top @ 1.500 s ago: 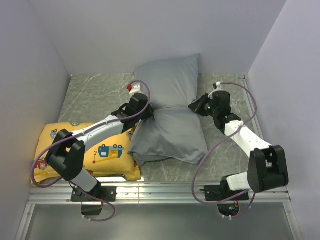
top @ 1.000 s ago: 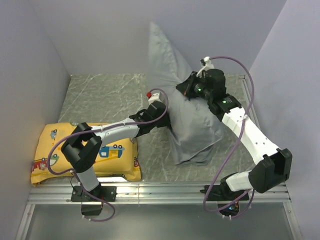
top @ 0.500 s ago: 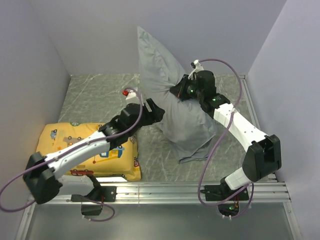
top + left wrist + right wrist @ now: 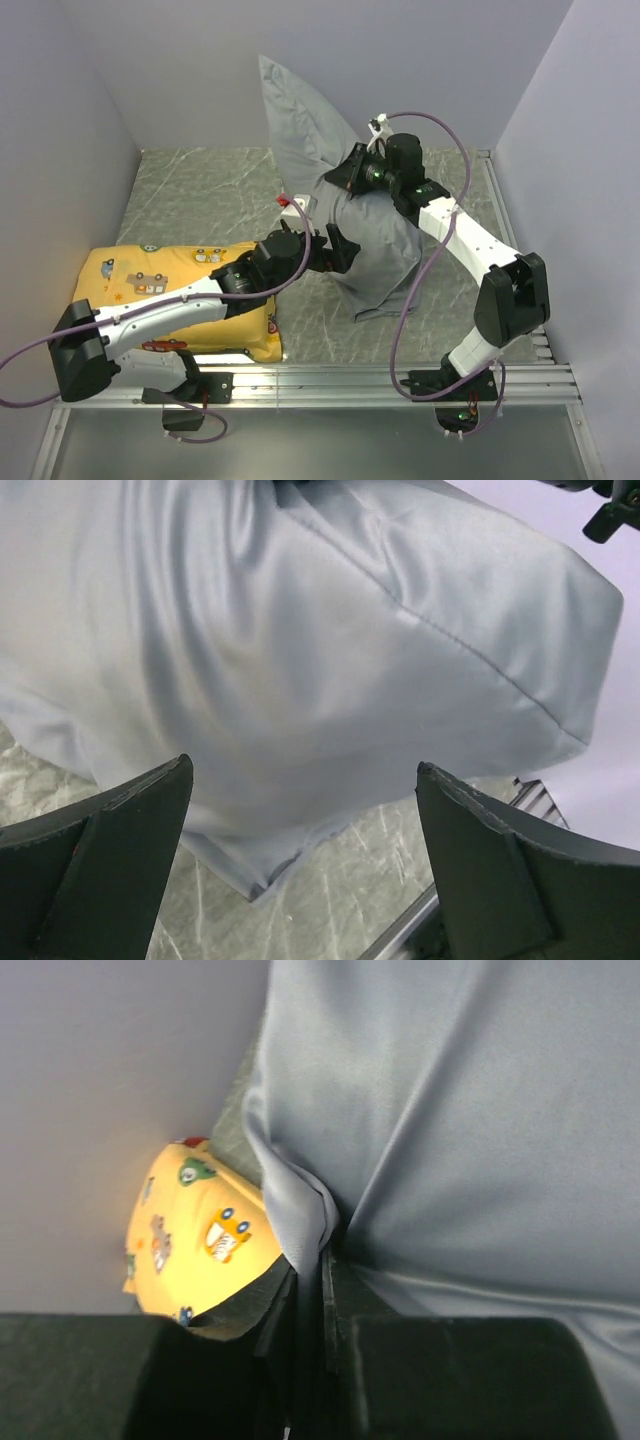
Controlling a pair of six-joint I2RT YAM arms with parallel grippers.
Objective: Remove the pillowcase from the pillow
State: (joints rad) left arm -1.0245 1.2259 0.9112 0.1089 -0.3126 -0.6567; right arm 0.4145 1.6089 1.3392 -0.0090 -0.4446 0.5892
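The left gripper (image 4: 340,252) stands spread as wide as it goes and holds nothing. In its wrist view the two dark fingers (image 4: 110,850) sit at the bottom corners with the gripper's (image 4: 302,770) gap bare between them, and just ahead of the tips lies the slack grey cloth of the pillowcase (image 4: 300,630). Whether either tip brushes the cloth cannot be told. The right gripper (image 4: 340,182) is nearly closed on a gathered fold of the pillowcase (image 4: 375,250). Its own camera shows the gripper (image 4: 320,1330) with only a narrow slit between the jaws and a pleat of the grey cloth (image 4: 480,1110) running down into that slit. From this pinch one pointed corner of the cover rises above the right gripper against the back wall (image 4: 200,60). The fuller part hangs below and toward the left gripper, its lowest corner on the marbled table (image 4: 200,190). The pillow itself is already out of the grey cover, which hangs limp and empty. The open end of the cover cannot be made out in any view. The right fingertips are buried in fabric and shadow, so how deep the fold goes is unclear. Behind the left arm, on the side away from the grey cover, lies the yellow vehicle-print pillow (image 4: 150,290), partly covered by that arm. The right wrist view catches one end of it (image 4: 195,1235) beyond the pinched fold.
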